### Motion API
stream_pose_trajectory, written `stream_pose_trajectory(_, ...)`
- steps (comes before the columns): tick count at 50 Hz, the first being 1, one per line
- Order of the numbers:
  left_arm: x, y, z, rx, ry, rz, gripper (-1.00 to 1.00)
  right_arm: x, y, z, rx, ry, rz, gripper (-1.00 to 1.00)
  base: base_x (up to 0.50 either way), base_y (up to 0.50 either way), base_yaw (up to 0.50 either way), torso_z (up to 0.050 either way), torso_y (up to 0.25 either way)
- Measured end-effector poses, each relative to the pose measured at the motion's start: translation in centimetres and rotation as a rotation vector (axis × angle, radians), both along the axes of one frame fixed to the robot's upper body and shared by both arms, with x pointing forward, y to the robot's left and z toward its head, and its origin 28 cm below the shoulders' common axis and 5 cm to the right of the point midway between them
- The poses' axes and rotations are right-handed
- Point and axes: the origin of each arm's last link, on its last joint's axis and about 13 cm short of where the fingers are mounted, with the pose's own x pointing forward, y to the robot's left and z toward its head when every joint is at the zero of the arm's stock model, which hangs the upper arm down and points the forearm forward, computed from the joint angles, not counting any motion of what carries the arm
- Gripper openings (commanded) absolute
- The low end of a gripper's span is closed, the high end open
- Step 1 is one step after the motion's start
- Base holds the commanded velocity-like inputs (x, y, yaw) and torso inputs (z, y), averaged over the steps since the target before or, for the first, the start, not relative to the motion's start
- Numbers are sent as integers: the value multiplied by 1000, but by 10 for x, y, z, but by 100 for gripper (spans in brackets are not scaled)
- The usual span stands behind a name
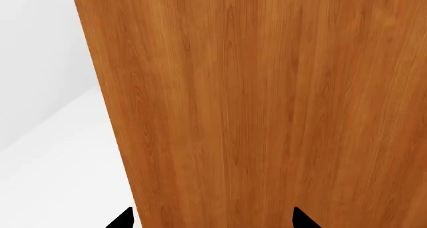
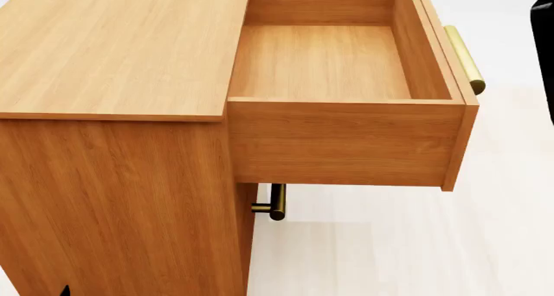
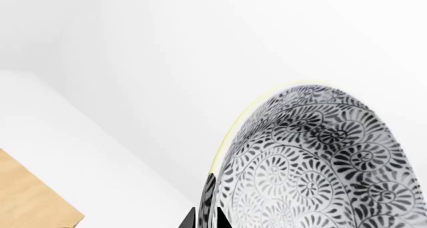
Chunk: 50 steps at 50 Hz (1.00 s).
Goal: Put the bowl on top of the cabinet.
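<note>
The bowl (image 3: 313, 163), white with a dense black floral pattern, takes up the lower right of the right wrist view, tilted on edge. My right gripper (image 3: 205, 220) is shut on its rim, one black fingertip on each side of the wall. The bowl does not show in the head view. The cabinet (image 2: 113, 49), orange-brown wood grain with a flat bare top, stands at the head view's left. My left gripper (image 1: 212, 221) is open, its two black tips wide apart, facing a plain side panel of the cabinet (image 1: 267, 113) with nothing between them.
The cabinet's top drawer (image 2: 320, 62) is pulled far out and holds nothing; its brass bar handle (image 2: 464, 59) is on the front. A second handle (image 2: 274, 204) shows below it. A dark part of the right arm (image 2: 545, 49) is at the right edge. Pale floor (image 2: 416, 244) lies beyond.
</note>
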Motion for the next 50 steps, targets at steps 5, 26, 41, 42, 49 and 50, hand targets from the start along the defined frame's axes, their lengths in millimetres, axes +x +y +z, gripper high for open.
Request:
stream_pose_trajectory(5, -1, 0, -1, 3, -1, -3, 100, 3, 16, 5, -27, -3, 39, -100, 0, 0, 0, 0, 2)
stream_pose_trajectory(26, 6, -2, -7, 14, 16, -17, 100, 7, 83, 2, -195, 9, 203, -100, 0, 0, 0, 0, 0)
stream_pose_trajectory(41, 13, -2, -12, 29, 26, -35, 100, 7, 111, -14, -242, 40, 330, -100, 0, 0, 0, 0, 0)
stream_pose_trajectory(42, 13, -2, -12, 30, 27, -36, 100, 7, 113, -15, -242, 45, 339, -100, 0, 0, 0, 0, 0)
stream_pose_trajectory(49, 14, -3, -13, 33, 28, -39, 100, 5, 124, -25, -246, 78, 399, -100, 0, 0, 0, 0, 1)
stream_pose_trajectory(50, 14, -3, -14, 33, 28, -39, 100, 5, 125, -26, -249, 83, 405, -100, 0, 0, 0, 0, 0)
